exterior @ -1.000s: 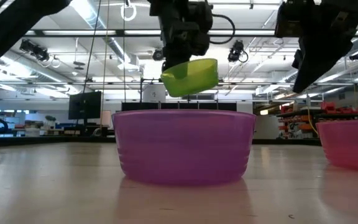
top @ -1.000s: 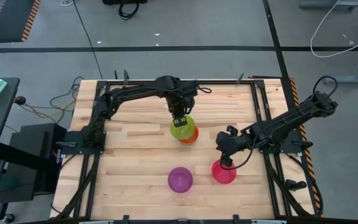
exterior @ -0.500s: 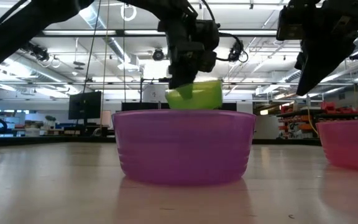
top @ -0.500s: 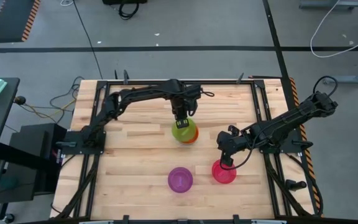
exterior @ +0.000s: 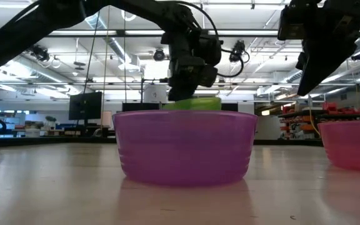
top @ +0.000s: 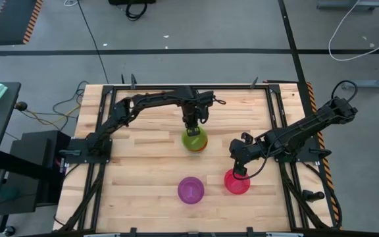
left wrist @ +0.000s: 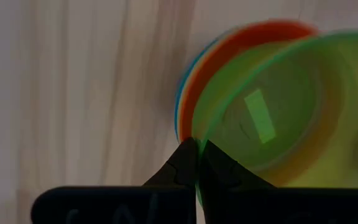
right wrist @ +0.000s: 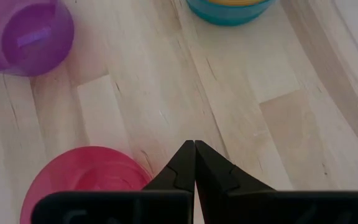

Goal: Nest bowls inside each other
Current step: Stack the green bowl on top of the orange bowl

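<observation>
1. Green bowl (top: pixel 193 139) is being lowered into orange bowl (left wrist: pixel 241 56) atop stack, mid-table.
2. Left gripper (top: pixel 191 124) pinches green rim.
3. Right gripper (top: pixel 241 172), fingers together, prob. empty, above pink bowl (top: pixel 237 182).
4. Purple bowl (top: pixel 191 189) near front edge.

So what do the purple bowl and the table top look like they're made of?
The purple bowl looks like thin plastic, slightly translucent with a soft sheen: light glows through its wall, which has faint moulded ridges in the low view. The table top looks like pale wood, jointed from short strips with visible grain and seams; its finish appears matte, though a light varnish cannot be ruled out.
</observation>
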Controlling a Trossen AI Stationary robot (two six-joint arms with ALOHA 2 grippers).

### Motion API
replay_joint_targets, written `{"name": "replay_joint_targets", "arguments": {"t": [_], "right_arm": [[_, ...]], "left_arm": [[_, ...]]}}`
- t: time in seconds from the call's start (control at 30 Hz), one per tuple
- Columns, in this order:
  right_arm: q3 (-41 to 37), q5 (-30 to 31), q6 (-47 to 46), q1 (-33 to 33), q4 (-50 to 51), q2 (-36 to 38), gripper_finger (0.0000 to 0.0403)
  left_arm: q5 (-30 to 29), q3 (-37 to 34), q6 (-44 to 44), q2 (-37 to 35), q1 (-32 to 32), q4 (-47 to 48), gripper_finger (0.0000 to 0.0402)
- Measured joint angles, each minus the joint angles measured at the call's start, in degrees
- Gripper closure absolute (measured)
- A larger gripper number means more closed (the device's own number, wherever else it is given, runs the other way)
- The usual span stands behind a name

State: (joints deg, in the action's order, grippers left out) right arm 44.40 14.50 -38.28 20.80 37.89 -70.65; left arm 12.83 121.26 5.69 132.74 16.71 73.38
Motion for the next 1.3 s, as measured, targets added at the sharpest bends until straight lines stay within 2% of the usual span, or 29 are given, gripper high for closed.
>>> {"name": "replay_joint_targets", "arguments": {"t": [0.43,1.3], "right_arm": [[0.00,0.00,-0.07,0.00,-0.09,0.00,0.0389],[0.00,0.02,-0.09,0.00,-0.28,0.00,0.0389]], "left_arm": [[-0.29,0.00,-2.05,0.62,0.00,5.14,0.0394],[-0.33,-0.83,-3.05,2.50,0.00,4.73,0.0390]]}}
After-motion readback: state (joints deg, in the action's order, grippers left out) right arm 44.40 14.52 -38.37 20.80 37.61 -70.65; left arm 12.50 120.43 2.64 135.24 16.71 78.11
